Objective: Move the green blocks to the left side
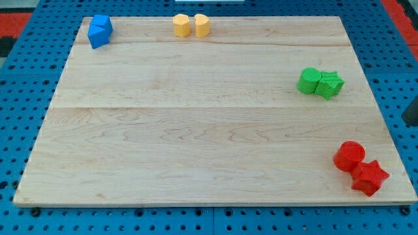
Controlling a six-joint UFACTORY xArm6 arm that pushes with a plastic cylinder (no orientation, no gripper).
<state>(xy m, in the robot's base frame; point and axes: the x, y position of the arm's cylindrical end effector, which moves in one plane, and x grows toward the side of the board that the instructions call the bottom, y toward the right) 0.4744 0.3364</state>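
Observation:
Two green blocks sit touching on the right side of the wooden board [196,130]. One is rounded [309,80] and the other is star-like [330,85]. A dark shape at the view's right edge, just off the board, appears to be my rod. Its lower end, my tip [409,123], is right of and slightly below the green blocks, well apart from them.
Two blue blocks [100,31] touch at the top left corner. Two yellow blocks [181,25] [202,25] stand side by side at the top edge. A red cylinder [349,156] and a red star [369,177] touch at the bottom right corner. A blue pegboard [26,78] surrounds the board.

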